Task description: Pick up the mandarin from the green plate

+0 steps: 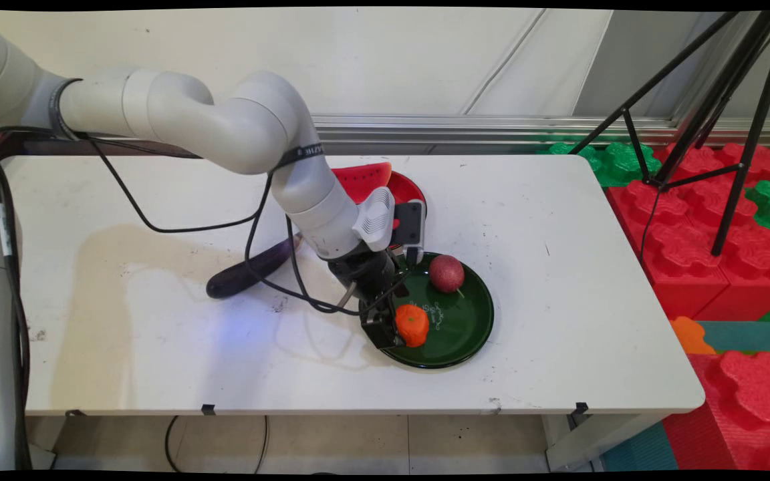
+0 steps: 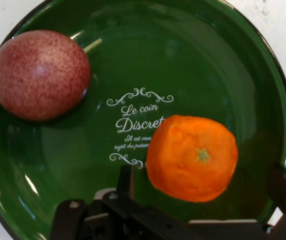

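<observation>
My gripper [image 1: 400, 329] hangs low over the near left part of a dark green plate [image 1: 472, 314], open. An orange mandarin [image 1: 413, 325] lies on the plate between the fingers. In the hand view the mandarin [image 2: 193, 157] sits between the left finger [image 2: 125, 180] and the right finger [image 2: 284, 186], with a small gap on each side. A speckled dark red round fruit [image 1: 446, 272] with a short stem rests at the plate's far side, and in the hand view this fruit [image 2: 39, 74] is at the upper left. White lettering marks the plate [image 2: 208, 65].
A watermelon slice [image 1: 362, 180] lies on a red plate [image 1: 413, 189] behind the arm. A dark purple eggplant [image 1: 251, 270] lies left of the gripper under hanging cables. Red and green foam blocks [image 1: 686, 234] and a black tripod [image 1: 736, 133] stand right of the table.
</observation>
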Controlling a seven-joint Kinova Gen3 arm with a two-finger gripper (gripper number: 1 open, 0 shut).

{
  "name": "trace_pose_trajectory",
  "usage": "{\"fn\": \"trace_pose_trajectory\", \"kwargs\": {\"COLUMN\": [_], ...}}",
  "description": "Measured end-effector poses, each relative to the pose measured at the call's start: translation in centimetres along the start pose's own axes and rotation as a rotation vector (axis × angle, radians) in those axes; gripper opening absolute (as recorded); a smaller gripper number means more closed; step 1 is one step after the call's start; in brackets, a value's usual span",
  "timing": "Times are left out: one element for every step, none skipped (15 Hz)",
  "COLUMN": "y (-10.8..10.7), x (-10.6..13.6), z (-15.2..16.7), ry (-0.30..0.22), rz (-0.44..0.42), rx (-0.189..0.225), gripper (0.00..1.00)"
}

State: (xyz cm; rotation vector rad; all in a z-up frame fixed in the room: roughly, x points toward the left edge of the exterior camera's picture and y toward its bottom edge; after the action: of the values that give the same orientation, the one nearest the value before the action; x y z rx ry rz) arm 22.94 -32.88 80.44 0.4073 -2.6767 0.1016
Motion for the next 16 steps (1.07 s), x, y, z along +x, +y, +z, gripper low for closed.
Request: {"fn": "trace_pose_trajectory", "kwargs": {"y": [0.0, 0.0, 0.0, 0.0, 0.0, 0.0, 0.0, 0.0, -0.1, -0.1, -0.1, -0.1, -0.2, -0.2, -0.2, -0.2], "x": [0.0, 0.0, 0.1, 0.1, 0.1, 0.1, 0.1, 0.1, 0.2, 0.2, 0.2, 0.2, 0.2, 0.3, 0.3, 0.3], "z": [0.2, 0.4, 0.6, 0.7, 0.8, 0.9, 1.0, 1.2, 1.4, 1.4, 1.5, 1.6, 1.7, 1.8, 1.8, 1.9], "ry": [-0.004, -0.005, -0.008, -0.009, -0.011, -0.012, -0.013, -0.014, -0.014, -0.014, -0.014, -0.014, -0.014, -0.014, -0.014, -0.012], "rz": [0.003, 0.005, 0.008, 0.010, 0.012, 0.014, 0.016, 0.019, 0.023, 0.024, 0.026, 0.028, 0.029, 0.030, 0.031, 0.033], "rx": [-0.001, -0.001, 0.000, 0.000, 0.000, 0.000, 0.000, 0.001, 0.001, 0.001, 0.001, 0.000, 0.000, -0.002, -0.002, -0.002], "gripper": [1.00, 1.00, 1.00, 1.00, 1.00, 1.00, 1.00, 1.00, 1.00, 1.00, 1.00, 1.00, 1.00, 0.00, 0.00, 0.00]}}
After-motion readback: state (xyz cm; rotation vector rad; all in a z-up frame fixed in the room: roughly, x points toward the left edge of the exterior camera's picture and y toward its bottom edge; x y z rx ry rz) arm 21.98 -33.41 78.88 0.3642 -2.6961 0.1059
